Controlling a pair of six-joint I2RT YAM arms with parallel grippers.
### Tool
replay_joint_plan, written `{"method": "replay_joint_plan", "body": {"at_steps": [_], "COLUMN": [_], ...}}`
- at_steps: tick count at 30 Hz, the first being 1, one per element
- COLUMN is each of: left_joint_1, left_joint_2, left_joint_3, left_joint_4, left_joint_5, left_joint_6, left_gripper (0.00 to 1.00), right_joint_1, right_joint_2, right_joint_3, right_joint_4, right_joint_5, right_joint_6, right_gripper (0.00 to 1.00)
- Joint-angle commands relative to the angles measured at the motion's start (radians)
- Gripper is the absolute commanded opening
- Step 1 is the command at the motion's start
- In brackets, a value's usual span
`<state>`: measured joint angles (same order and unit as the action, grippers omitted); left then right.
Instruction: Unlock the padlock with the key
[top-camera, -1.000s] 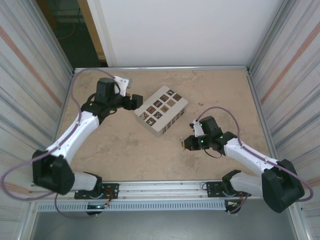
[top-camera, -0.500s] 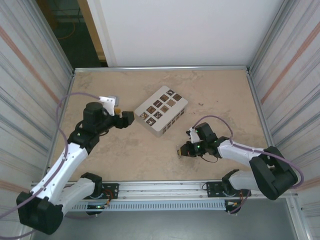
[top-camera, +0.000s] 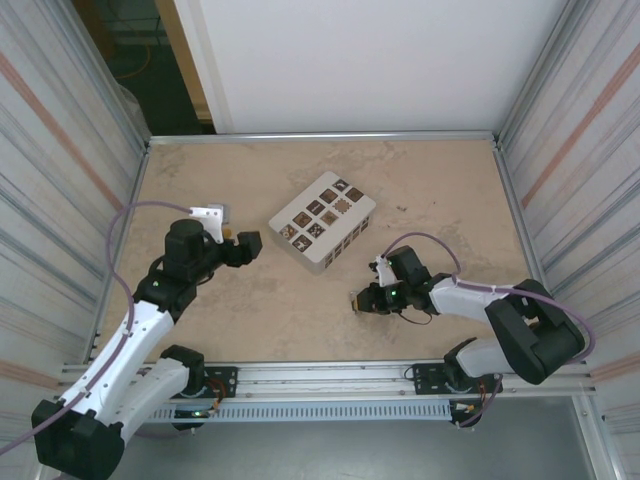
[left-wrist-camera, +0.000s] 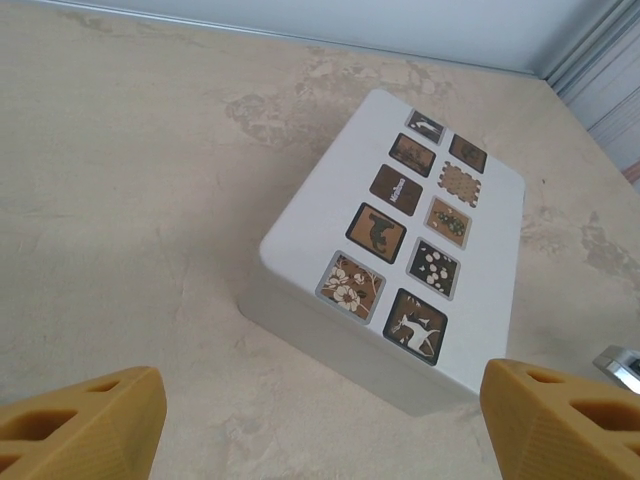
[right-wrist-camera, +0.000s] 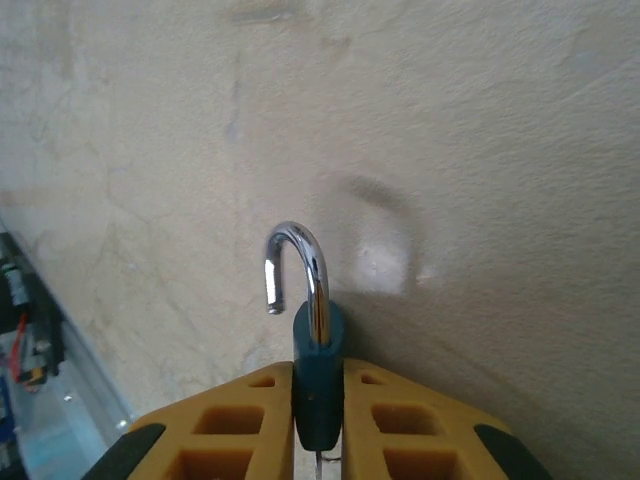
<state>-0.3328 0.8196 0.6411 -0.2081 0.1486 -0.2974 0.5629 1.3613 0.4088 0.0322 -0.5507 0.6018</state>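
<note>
Looking on, I saw the padlock (right-wrist-camera: 317, 350) clamped in the right arm's jaws low over the surface (top-camera: 300, 320), its unlatched hoop pointing straight out from them, while the left arm's jaws gaped empty near the white box (top-camera: 322, 220).

This looks like a robot test cell in a lab or workshop. A mottled beige surface (top-camera: 450, 180) carries a white tiled box (top-camera: 322, 221). Striped walls (top-camera: 60, 150) stand left and right of the box and a plain white panel (top-camera: 360, 60) behind it. On its near side, an aluminium rail (top-camera: 330, 375) anchors two cabled robot arms (top-camera: 140, 320).
</note>
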Motion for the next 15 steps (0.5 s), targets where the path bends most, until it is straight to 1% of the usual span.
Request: {"method": "replay_joint_plan", "body": {"at_steps": [1,8,15], "left_joint_1": [0.008,0.01,0.012], "left_joint_2": [-0.007,-0.018,-0.049], "left_joint_3": [-0.008,-0.011,-0.014], "left_joint_4": [0.016,0.013,0.0], "left_joint_5": [-0.023,-0.033,-0.053], "left_joint_6": [-0.011,-0.009,-0.013], "left_gripper": [0.82,0.83,0.84], "right_joint_1": [0.005,0.003,-0.006], "right_joint_2": [0.01,-0.085,-0.194], "right_joint_3": [0.005,0.021,0.046], "right_joint_4": [-0.075,-0.161,-0.242], "right_joint_5": [0.068,0.125,0.186], "right_joint_6": [0.005,-0.013,-0.04], "right_gripper": [0.22,0.36,0.45]}}
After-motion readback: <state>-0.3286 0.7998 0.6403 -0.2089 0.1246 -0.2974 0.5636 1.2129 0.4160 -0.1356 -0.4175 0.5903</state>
